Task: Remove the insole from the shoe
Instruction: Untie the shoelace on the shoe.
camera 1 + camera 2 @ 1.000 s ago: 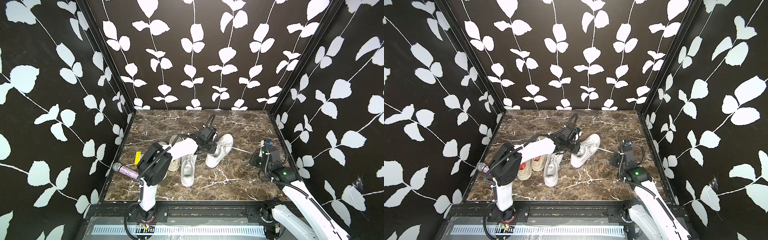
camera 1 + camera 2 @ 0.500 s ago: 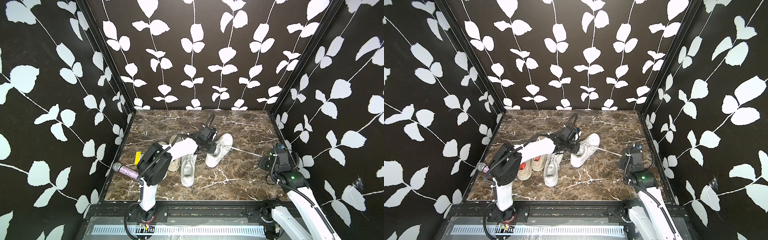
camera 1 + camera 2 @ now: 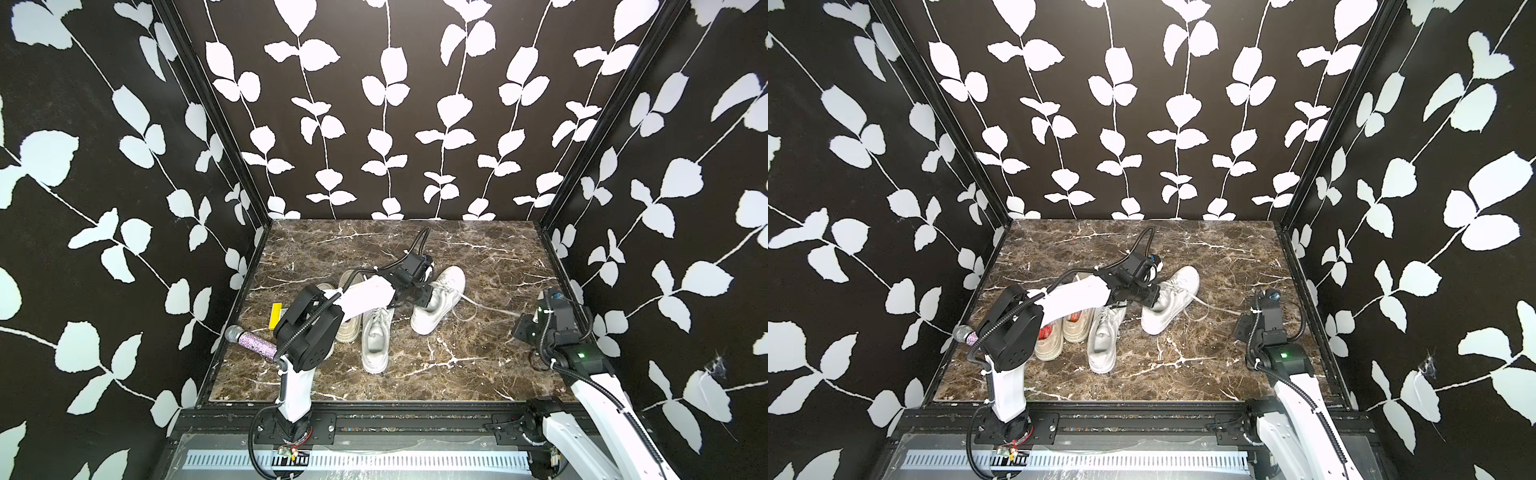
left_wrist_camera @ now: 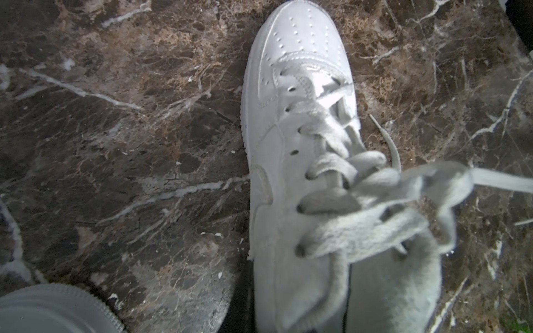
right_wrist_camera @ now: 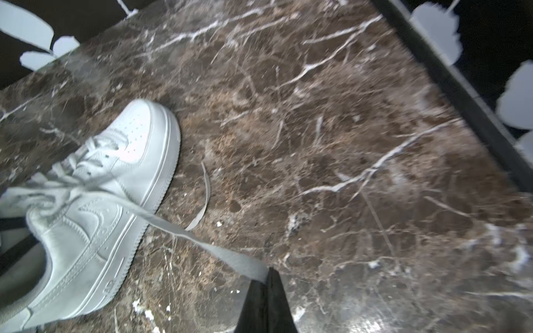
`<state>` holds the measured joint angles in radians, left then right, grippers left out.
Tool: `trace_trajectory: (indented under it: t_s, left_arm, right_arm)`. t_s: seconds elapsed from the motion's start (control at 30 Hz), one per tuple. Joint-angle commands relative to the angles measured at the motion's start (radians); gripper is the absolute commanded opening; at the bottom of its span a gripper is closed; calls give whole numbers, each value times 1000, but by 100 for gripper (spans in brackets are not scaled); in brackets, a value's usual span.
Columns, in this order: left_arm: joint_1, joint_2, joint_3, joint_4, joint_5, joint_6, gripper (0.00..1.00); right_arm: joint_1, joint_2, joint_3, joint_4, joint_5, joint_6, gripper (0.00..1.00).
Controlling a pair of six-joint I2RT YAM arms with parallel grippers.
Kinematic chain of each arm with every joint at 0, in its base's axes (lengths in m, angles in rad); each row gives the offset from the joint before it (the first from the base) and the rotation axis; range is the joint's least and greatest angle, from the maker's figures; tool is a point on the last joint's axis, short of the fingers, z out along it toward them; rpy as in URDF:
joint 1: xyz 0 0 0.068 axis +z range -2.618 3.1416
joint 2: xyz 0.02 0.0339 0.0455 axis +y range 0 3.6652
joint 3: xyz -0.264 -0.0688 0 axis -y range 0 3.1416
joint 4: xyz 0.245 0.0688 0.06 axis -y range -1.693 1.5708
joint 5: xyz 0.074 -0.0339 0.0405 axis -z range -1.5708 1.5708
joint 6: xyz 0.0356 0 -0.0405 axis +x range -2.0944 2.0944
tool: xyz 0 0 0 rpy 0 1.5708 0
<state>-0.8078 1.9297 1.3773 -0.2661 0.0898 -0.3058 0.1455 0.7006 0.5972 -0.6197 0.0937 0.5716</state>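
Observation:
The white low-top shoe (image 3: 440, 299) (image 3: 1173, 301) lies at the middle of the marble floor, toe toward the back right. My left gripper (image 3: 422, 297) (image 3: 1148, 297) sits at its heel end. In the left wrist view this gripper (image 4: 297, 323) is shut on the shoe's (image 4: 288, 115) side wall beside the tongue. My right gripper (image 3: 517, 328) (image 5: 266, 281) is shut on the end of a loose grey lace (image 5: 202, 242) (image 3: 488, 306) that runs back to the shoe (image 5: 115, 184). The insole is hidden inside the shoe.
A grey-white sneaker (image 3: 376, 336) and a beige pair (image 3: 1050, 340) lie under my left arm. A glittery purple microphone (image 3: 251, 340) and a yellow item (image 3: 275, 314) rest by the left wall. A black rail (image 5: 461, 95) edges the floor on the right.
My right gripper swung out to the right with the lace, then came partway back. My left gripper and the shoe have barely moved.

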Motion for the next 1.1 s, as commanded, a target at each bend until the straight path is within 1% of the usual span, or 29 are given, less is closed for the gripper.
trace_trajectory:
  t_s: [0.0, 0.07, 0.23, 0.27, 0.33, 0.43, 0.53, 0.63, 0.8, 1.07]
  left_arm:
    - [-20, -41, 5, 46, 21, 25, 0]
    - [-30, -42, 9, 47, 24, 34, 0]
    - [-63, -54, 8, 61, 19, 60, 0]
    - [-69, -57, 7, 66, 19, 63, 0]
    - [-82, -60, 7, 74, 22, 71, 0]
    - [-99, -62, 13, 76, 22, 85, 0]
    - [-115, -66, 17, 85, 36, 90, 0]
    - [-131, -72, 19, 98, 47, 98, 0]
    - [-156, -78, 29, 101, 59, 129, 0]
    - [-175, -83, 35, 102, 77, 156, 0]
  right_arm:
    - [-4, 26, -27, 54, -74, -1, 0]
    - [-4, 33, -39, 64, -90, -8, 8]
    - [-4, 32, -26, 66, -110, -41, 38]
    - [-3, 33, -19, 61, -112, -48, 43]
    - [-3, 36, -3, 55, -120, -69, 51]
    - [0, 41, 12, 76, -176, -97, 58]
    - [16, 59, 33, 104, -236, -116, 60]
    - [50, 87, 67, 119, -261, -137, 60]
    - [128, 161, 114, 129, -241, -166, 59]
    - [210, 265, 134, 164, -226, -189, 53]
